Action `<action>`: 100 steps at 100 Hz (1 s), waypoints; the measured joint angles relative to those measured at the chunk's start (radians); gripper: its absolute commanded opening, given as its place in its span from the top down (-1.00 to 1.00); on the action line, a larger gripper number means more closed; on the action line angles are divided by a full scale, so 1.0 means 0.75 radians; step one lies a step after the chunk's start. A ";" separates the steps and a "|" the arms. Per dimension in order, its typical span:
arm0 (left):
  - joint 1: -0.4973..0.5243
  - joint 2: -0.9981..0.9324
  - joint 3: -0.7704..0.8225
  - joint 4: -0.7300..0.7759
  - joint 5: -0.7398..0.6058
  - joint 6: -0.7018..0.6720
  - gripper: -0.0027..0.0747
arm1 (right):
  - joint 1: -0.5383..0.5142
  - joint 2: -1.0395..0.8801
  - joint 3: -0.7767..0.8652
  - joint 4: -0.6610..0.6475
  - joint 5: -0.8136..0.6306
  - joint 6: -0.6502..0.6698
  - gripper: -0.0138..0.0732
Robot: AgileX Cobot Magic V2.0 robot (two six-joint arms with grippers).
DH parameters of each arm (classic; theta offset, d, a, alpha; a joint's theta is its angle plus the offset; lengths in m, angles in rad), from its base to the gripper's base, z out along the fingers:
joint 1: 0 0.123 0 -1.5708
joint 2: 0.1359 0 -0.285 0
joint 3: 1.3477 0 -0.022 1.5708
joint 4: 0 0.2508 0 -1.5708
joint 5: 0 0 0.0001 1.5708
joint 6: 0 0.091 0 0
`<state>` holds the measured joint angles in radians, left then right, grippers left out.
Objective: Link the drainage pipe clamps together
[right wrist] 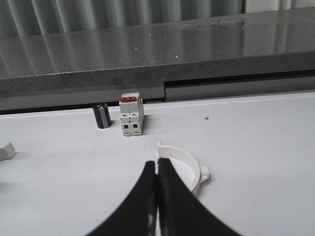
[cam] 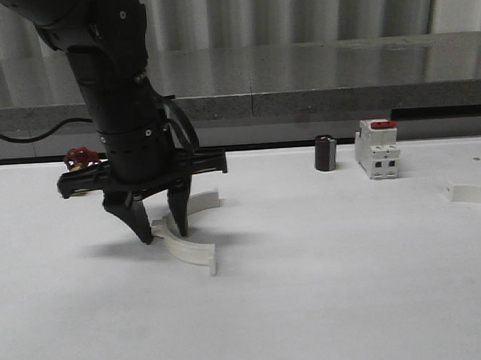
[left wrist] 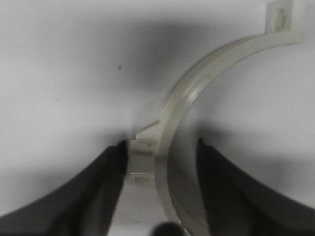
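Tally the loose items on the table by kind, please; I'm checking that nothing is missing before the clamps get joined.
White clamp half-rings: 2
White breaker with red top: 1
Black cylinder: 1
Small red item, partly hidden behind the left arm: 1
Total: 5

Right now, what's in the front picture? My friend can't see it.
The left arm's fingers straddle a white clamp half on the white table. Farther back stand a small black cylinder and a white breaker with a red top.
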<state>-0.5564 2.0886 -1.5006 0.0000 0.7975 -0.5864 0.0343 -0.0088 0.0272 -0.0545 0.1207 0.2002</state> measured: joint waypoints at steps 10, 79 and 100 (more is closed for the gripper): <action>0.000 0.000 -0.043 -0.007 0.051 0.025 -0.87 | 0.000 0.000 0.000 0.000 0.000 0.000 0.79; 0.000 -0.532 0.112 0.227 -0.031 0.271 -0.78 | 0.000 0.000 0.000 0.000 0.000 0.000 0.79; 0.088 -0.907 0.471 0.258 -0.249 0.277 -0.78 | 0.000 0.000 0.000 0.000 0.000 0.000 0.79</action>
<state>-0.4901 1.4085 -1.1474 0.1934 0.6109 -0.3789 0.0343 -0.0088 0.0272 -0.0545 0.1207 0.2002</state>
